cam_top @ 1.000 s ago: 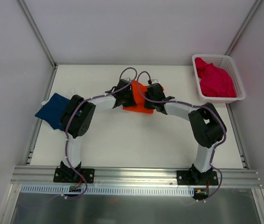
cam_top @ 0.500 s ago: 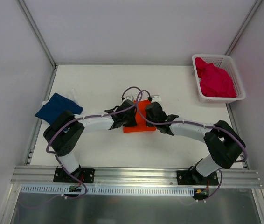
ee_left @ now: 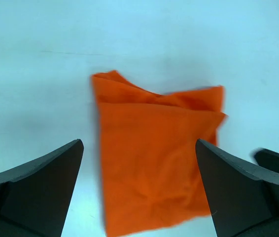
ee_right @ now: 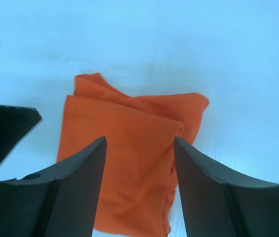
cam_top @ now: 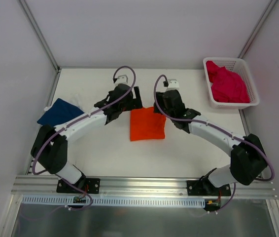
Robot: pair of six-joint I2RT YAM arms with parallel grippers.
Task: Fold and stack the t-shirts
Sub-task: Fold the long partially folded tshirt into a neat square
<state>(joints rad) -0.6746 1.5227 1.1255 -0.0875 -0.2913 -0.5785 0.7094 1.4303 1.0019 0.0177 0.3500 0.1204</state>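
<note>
Orange t-shirt (cam_top: 147, 124) (ee_left: 154, 173) (ee_right: 124, 148): lies flat on the counter (cam_top: 189, 148), about mid-width, folded into a rough rectangle. Wrist views show layered folds along its far edge. That edge is uneven, with one corner poking out past the top layer.

Left claw (cam_top: 135, 98) (ee_left: 138, 143): fingers spread wide, nothing between them. It is positioned at the far-left corner of the orange t-shirt. In the left wrist view the cloth fills most of the gap between the fingers.

Right claw (cam_top: 160, 104) (ee_right: 139, 140): fingers apart, a narrower gap than the left, holding nothing. It is at the far-right corner of the same shirt. Both claws are raised above the cloth, not touching it.

Navy t-shirt (cam_top: 59, 112): folded, at the left edge of the counter, well apart from the orange one. The left arm crosses in front of its near-right side.

Magenta t-shirt (cam_top: 226, 85): crumpled and unfolded, inside the white mesh basket (cam_top: 252, 102) at the far-right corner of the counter.

The three shirts sit in separate places, none on top of another.
</note>
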